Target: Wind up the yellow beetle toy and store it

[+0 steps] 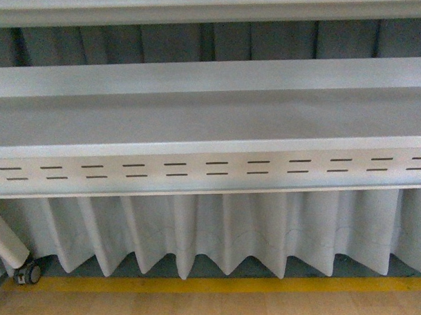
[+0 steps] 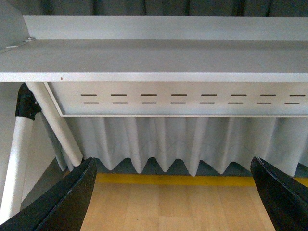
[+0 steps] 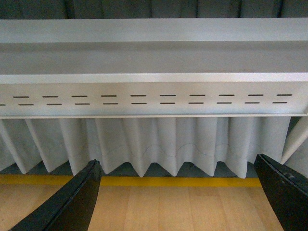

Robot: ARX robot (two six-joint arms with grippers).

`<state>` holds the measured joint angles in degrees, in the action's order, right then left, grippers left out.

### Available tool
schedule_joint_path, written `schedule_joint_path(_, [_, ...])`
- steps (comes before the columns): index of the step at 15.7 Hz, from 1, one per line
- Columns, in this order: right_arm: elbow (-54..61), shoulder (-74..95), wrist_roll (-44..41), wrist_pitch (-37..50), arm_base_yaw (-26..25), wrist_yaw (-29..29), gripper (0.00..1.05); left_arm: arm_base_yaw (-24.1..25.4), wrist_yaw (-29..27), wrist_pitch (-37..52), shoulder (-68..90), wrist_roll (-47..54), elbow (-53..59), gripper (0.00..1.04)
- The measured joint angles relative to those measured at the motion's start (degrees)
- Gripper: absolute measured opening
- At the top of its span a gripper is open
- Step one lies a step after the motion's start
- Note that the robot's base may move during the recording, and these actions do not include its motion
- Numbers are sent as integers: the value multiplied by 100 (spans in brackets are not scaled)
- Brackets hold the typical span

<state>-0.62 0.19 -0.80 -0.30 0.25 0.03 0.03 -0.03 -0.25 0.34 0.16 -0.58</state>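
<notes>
The yellow beetle toy is out of view in every picture. My left gripper (image 2: pixel 173 195) is open, its two black fingers (image 2: pixel 67 199) spread wide with only wooden floor between them. My right gripper (image 3: pixel 177 197) is open too, black fingers (image 3: pixel 72 202) far apart over the same kind of floor, holding nothing. Neither arm appears in the front view.
A white shelf (image 1: pixel 209 116) with a slotted front panel (image 1: pixel 211 169) spans the front view, a second shelf above it. A pleated white curtain (image 1: pixel 220 233) hangs below, ending at a yellow floor line (image 1: pixel 215 285). A white leg with a caster (image 1: pixel 28 274) stands at lower left.
</notes>
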Motion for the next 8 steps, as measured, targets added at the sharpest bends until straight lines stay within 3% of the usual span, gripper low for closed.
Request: schedule_joint_path(8, [0, 0, 0, 0, 0, 0, 98, 0, 0, 0, 0, 0, 0, 98])
